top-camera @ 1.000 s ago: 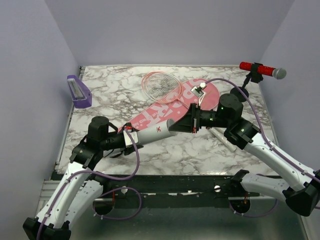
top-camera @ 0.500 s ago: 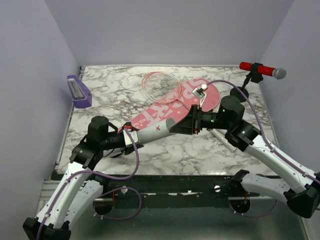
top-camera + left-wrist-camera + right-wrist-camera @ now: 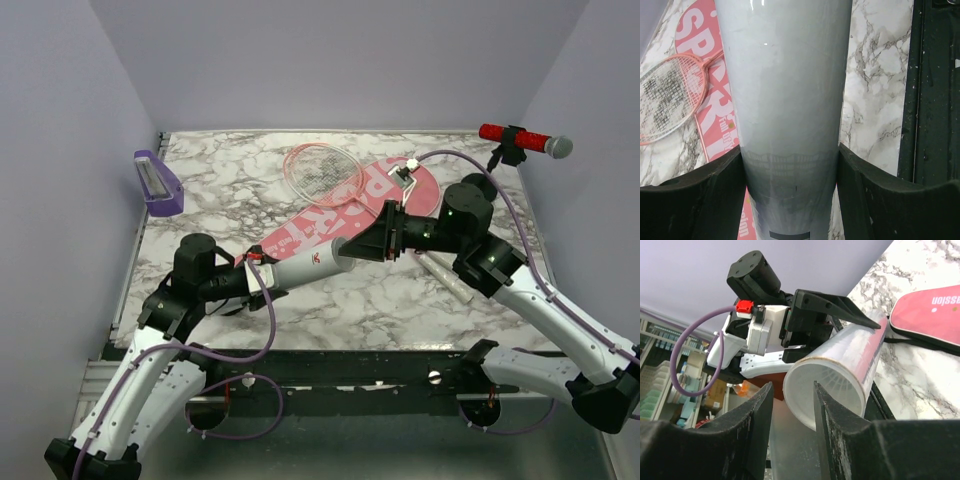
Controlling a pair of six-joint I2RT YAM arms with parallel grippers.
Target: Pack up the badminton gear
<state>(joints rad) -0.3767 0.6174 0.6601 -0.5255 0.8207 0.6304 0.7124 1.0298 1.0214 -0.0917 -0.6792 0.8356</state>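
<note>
My left tool (image 3: 262, 278) reaches inward, clamped around the one tube (image 3: 305, 265), held off the surface (image 3: 400, 300). My right tool (image 3: 791, 387) faces its open mouth, jaws apart, empty. Beyond both tools lie one racket (image 3: 320, 170) and one bag (image 3: 385, 195).

White tube (image 3: 303, 266) raised aslant, shuttlecock (image 3: 826, 388) inside, pink racket (image 3: 320, 172) across pink SPORT bag (image 3: 372, 193)

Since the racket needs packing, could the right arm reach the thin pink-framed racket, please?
Probably yes: the right gripper stands open, and the racket lies in the open, partly on the long pink bag beyond it.
</note>
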